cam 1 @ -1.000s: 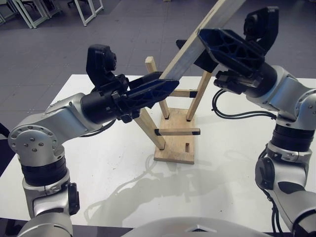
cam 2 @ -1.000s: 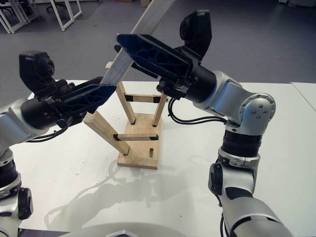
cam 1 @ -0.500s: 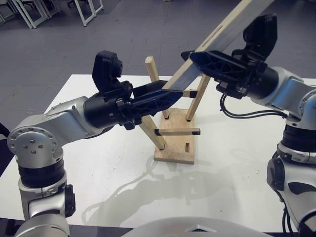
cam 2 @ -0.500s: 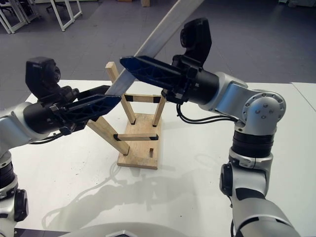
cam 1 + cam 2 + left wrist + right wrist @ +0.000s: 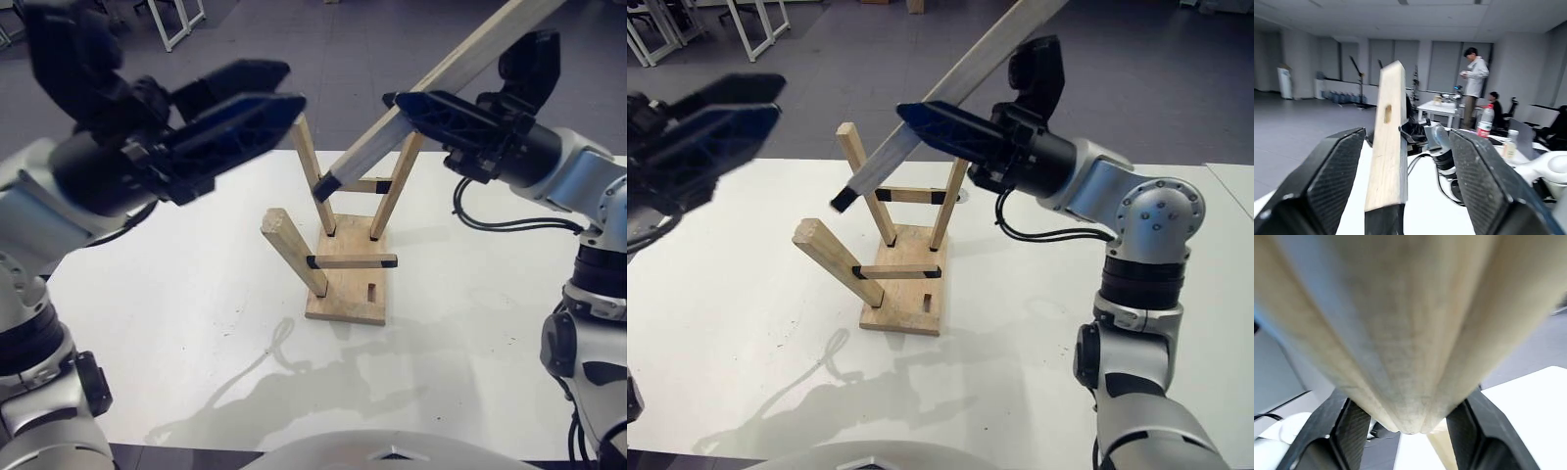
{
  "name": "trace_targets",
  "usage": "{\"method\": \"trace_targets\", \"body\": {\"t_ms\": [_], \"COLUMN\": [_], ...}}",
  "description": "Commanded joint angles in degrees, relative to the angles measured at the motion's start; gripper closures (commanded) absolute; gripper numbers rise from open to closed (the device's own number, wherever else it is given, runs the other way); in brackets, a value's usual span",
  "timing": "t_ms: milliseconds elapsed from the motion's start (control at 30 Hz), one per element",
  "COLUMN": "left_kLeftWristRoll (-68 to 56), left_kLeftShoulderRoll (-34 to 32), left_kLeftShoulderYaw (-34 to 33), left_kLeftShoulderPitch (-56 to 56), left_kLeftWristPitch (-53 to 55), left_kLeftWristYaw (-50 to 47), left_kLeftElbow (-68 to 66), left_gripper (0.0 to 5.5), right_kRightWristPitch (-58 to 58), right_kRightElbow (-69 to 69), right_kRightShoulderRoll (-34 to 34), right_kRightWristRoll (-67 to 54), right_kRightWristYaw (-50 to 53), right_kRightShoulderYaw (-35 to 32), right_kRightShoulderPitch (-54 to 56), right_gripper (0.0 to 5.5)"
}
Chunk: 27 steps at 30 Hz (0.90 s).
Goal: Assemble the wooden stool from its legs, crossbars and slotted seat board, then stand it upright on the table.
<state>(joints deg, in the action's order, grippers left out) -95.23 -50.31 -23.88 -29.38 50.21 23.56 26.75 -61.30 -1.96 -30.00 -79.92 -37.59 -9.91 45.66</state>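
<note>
Tabletop (image 5: 196, 323) holds seat board (image 5: 343, 305) well inside its edges.

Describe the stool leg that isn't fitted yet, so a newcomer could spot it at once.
On the white table lies the seat board with three legs standing in it. Above them, the fourth leg slants through the air in the right gripper. It alone is clear of the board, its dark-tipped lower end hanging near the far legs.

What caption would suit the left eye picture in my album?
Right gripper holds a wooden leg slanted above the upside-down, half-built stool; left gripper open.
</note>
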Motion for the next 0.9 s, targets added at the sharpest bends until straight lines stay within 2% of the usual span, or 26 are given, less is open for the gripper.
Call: {"method": "trace_targets", "body": {"t_ms": [33, 167, 267, 567, 900], "left_kLeftWristRoll": [3.8, 8.2, 10.6, 18.8, 20.7], "left_kLeftShoulderRoll": [-1.0, 2.8, 5.7, 10.1, 12.1], "left_kLeftShoulderYaw": [-3.3, -2.1, -1.5, -6.5, -6.1], "left_kLeftShoulderPitch": [4.5, 12.1, 16.5, 19.1, 21.6], "left_kLeftWristPitch": [-1.3, -2.8, -4.2, -10.7, -10.2], "left_kLeftWristYaw": [-0.3, -3.7, -4.8, -8.0, -6.7], "left_kLeftElbow": [-0.8, 1.3, 1.3, -6.3, -5.6], "left_gripper": [2.37, 2.37, 2.37, 2.37, 2.37], "right_kRightWristPitch": [6.1, 13.7, 23.2, 36.8, 45.6], "right_kRightElbow": [-0.6, -3.2, -5.5, -8.6, -2.3], "right_kRightShoulderRoll": [-5.9, -11.4, -14.0, -12.8, -7.0], "right_kRightWristRoll": [12.0, 24.2, 35.1, 47.8, 53.1], "right_kRightWristYaw": [-7.2, -16.2, -22.5, -28.6, -32.4], "right_kRightShoulderYaw": [1.5, 5.1, 10.3, 16.7, 20.2], "right_kRightShoulderPitch": [-1.2, -7.9, -14.1, -25.0, -27.9], "right_gripper": [3.44, 3.45, 3.45, 3.45, 3.45]}}
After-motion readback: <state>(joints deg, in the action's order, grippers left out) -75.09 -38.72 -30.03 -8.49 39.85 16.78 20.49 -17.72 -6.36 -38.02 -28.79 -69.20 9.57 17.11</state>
